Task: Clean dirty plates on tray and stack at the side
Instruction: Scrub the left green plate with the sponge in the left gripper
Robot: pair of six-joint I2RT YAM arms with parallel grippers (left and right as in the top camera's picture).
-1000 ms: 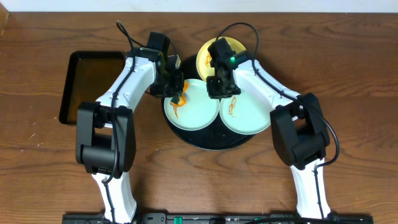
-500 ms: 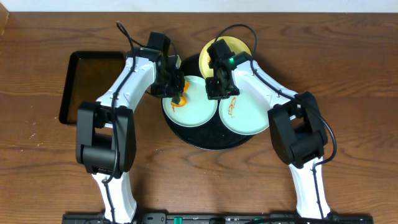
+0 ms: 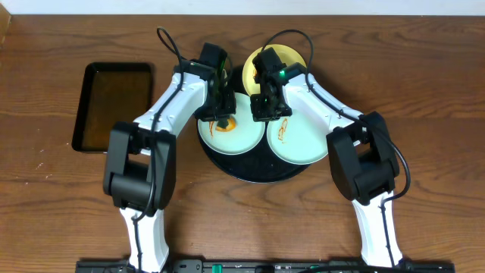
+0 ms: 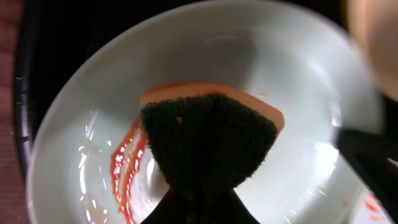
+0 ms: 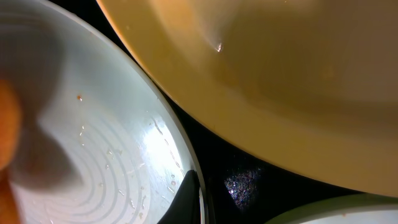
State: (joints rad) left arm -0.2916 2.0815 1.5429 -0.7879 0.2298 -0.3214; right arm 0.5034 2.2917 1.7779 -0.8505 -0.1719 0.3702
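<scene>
The round black tray (image 3: pixel 256 171) holds three plates. The left mint plate (image 3: pixel 236 139) carries an orange-red smear (image 4: pixel 127 168). My left gripper (image 3: pixel 222 112) is shut on a sponge (image 4: pixel 208 146), green face up with an orange edge, and presses it on this plate (image 4: pixel 298 93). My right gripper (image 3: pixel 265 108) is shut on the same plate's right rim; one finger (image 5: pixel 186 199) lies on the rim of the plate (image 5: pixel 93 143). The right mint plate (image 3: pixel 303 140) has an orange squiggle. The yellow plate (image 3: pixel 284 59) lies behind and shows in the right wrist view (image 5: pixel 280 81).
A smaller rectangular black tray (image 3: pixel 114 106) with a brownish inside lies on the wooden table at the left. Bare wood (image 3: pixel 424 91) surrounds the round tray. The round tray's black floor (image 5: pixel 249 171) shows between the plates.
My left arm has swung right and back, carrying the sponge across the left mint plate. The plate has shifted slightly left. My right gripper has stayed on the rim.
</scene>
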